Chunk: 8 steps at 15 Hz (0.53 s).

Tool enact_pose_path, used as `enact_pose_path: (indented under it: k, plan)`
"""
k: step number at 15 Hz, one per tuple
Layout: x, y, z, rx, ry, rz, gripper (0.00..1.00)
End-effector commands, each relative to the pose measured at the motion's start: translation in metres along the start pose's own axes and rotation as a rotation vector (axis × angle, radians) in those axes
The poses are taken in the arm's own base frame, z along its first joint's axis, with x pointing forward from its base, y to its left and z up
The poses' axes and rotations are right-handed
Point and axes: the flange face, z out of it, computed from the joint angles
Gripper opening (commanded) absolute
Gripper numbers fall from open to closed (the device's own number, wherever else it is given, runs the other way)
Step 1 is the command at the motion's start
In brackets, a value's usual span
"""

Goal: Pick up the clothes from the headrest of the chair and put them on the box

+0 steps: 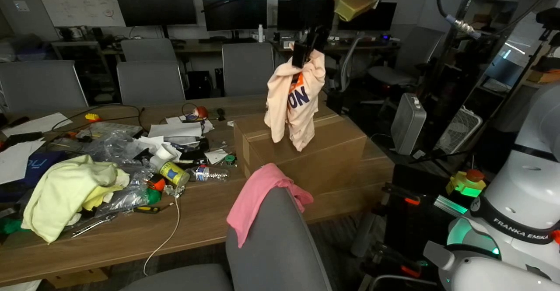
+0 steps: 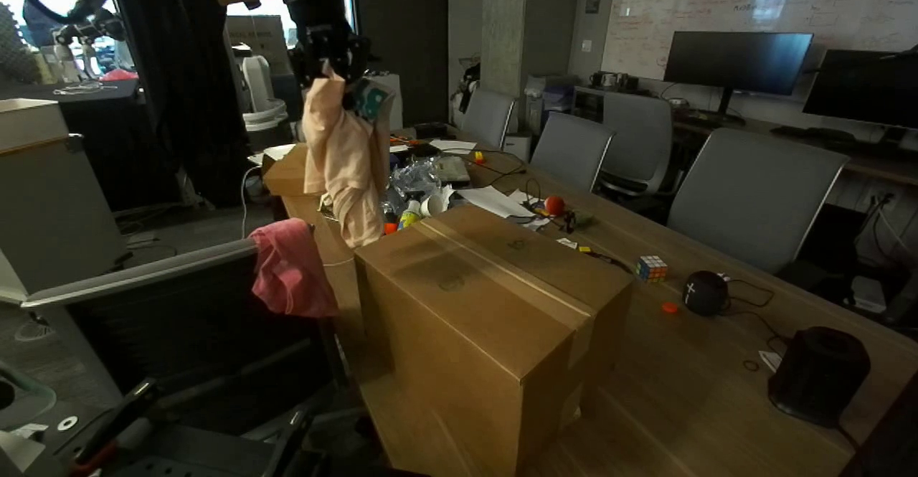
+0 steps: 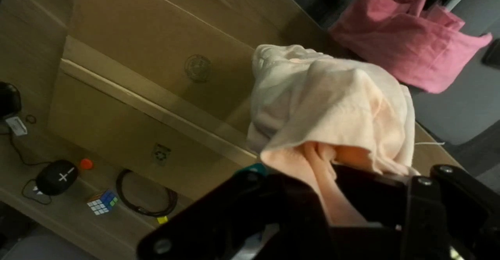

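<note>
Nearest me, toward six o'clock, soft pink cloth [image 1: 258, 199] drapes over the curved grey chair [image 1: 280, 243]. Farther, toward twelve, the gripper [image 1: 305, 54] clamps its fingers [image 1: 299, 55] on crumpled peach cloth [image 1: 297, 100], hanging in lettered folds near the long, taped cardboard box [image 1: 326, 162].

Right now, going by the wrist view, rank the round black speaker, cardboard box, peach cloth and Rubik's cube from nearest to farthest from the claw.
1. Peach cloth, held in the claw.
2. Cardboard box, upper left.
3. Rubik's cube, on the table, lower left.
4. Round black speaker, left of the cube.
</note>
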Motion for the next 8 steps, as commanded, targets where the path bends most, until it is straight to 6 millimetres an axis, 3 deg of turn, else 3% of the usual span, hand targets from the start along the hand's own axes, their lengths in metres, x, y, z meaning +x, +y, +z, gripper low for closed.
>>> enact_pose_path:
  k: [1,4,8]
  plan:
    - [0.016,0.064,-0.026,0.083,0.030,0.133,0.02]
    - [0.016,0.121,-0.035,0.140,0.062,0.269,0.02]
    - [0.011,0.182,-0.039,0.215,0.089,0.415,0.02]
